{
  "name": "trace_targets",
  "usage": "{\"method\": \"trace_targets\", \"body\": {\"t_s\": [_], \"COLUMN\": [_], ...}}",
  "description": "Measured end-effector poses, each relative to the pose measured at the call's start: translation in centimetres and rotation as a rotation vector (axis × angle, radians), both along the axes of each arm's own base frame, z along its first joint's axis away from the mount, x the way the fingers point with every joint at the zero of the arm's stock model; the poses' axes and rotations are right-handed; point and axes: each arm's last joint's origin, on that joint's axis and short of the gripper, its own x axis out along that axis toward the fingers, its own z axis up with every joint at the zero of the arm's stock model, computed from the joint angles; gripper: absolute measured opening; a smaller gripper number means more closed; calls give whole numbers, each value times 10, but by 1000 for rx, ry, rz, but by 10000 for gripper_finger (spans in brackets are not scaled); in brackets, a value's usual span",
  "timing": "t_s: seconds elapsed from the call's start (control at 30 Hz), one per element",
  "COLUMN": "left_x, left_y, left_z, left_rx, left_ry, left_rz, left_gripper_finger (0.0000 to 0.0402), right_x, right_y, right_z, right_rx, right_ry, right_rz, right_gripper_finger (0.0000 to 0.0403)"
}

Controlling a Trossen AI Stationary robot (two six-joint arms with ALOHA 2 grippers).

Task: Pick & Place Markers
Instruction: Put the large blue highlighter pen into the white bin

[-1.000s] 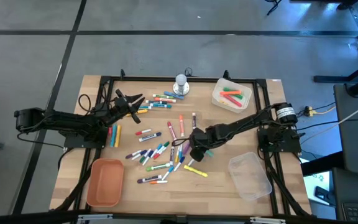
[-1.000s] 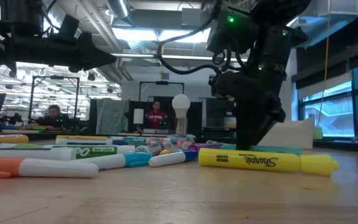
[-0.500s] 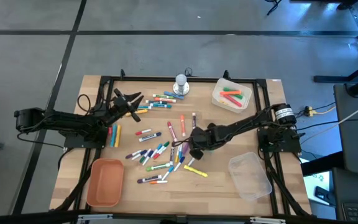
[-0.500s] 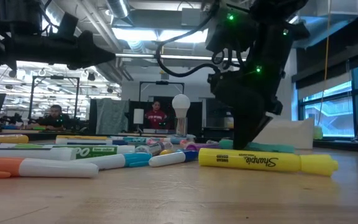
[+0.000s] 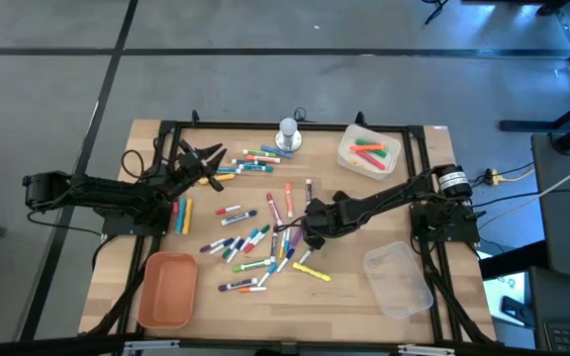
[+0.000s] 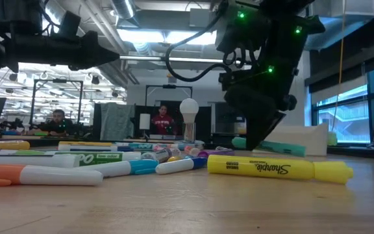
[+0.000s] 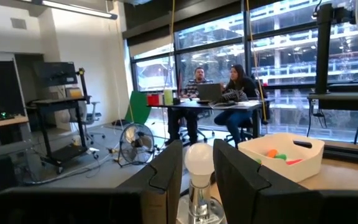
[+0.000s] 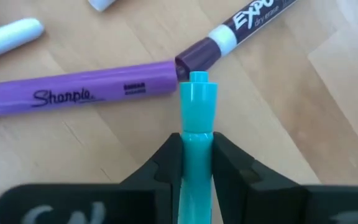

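Worktop [image 5: 364, 198] is carrying a big scatter of markers [image 5: 250, 242] across its middle, with an orange tray [image 5: 166, 290] and a clear bin [image 5: 398, 280] sitting near the front edge. Right claw [image 5: 305, 234] is hanging over the pile, clamping a teal marker [image 8: 197, 137] just clear of the wood, right above a purple Sharpie [image 8: 79, 92]. Left claw [image 5: 209, 158] is hovering at the back left, fingers [image 7: 166, 171] spread apart, pointing at a white light bulb.
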Motion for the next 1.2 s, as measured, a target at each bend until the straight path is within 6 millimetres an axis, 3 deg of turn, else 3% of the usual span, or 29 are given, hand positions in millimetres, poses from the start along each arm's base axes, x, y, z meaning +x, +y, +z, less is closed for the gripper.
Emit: {"method": "trace_targets", "body": {"t_s": [0.6,0.77,0.93,1.2], "left_x": [0,0,1,1], "left_y": [0,0,-1,-1], "left_z": [0,-1,-1,-2], "left_rx": [0,-13,-12,-19], "left_ry": [1,1,3,4], "left_rz": [-1,-4,-36,-60], "left_gripper_finger": [86,86,86,86], "right_x": [-8,-13,-26,-56], "right_y": [-2,-4,-12,-64], "right_z": [7,25,56,96], "right_rx": [-38,-74,-156,-413], "right_ry": [75,127,160,169], "right_rz": [-6,-7,-29,-193], "right_gripper_finger": [67,67,67,67]}}
